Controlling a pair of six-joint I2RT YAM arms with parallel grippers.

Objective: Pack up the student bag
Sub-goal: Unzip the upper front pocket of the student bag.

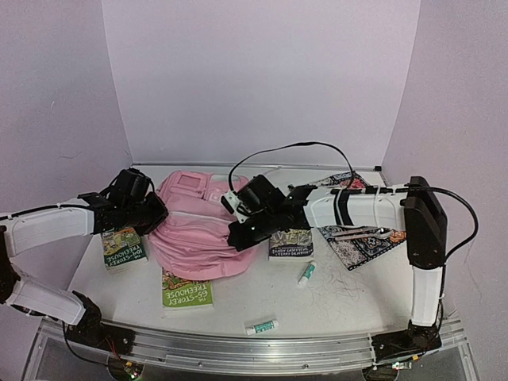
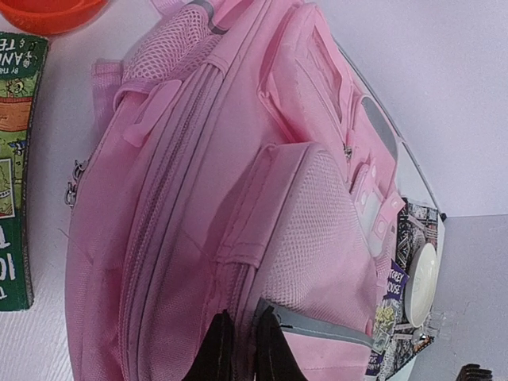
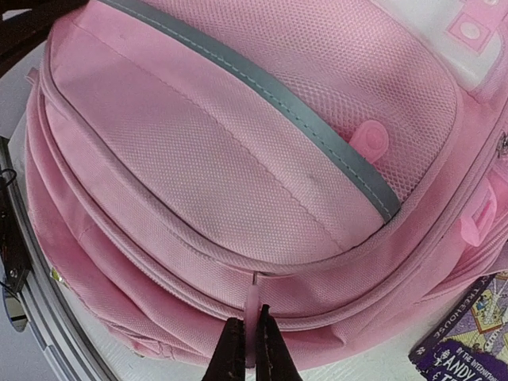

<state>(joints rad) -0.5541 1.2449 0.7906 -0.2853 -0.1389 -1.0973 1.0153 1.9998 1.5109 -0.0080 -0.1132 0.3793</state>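
- Left of centre, front pockets up: the student bag lies flat on the left part of the table with an arm on either side. Its main zip looks closed in the right wrist view.
- The right gripper, at the bag's 3 o'clock edge seen from overhead, is pinched tight on the slim pink zip pull. The tab is thin and soft, and a tug off the line of the zip track could slide it out of the jaws.
- The left gripper, at the bag's 9 o'clock edge, is nearly closed. It appears to nip a fold of fabric beside the mesh side pocket (whether it truly grips or merely presses is hard to tell). A weak hold there would let the whole soft bag drag toward the right arm instead of the zip running.
- One Treehouse book sits at the bag's 6 o'clock and another at its 8 o'clock, both just beside the fabric, so a sliding bag would shove them.
- A white-and-green tube at 4 o'clock could be knocked rolling toward the table's near edge.
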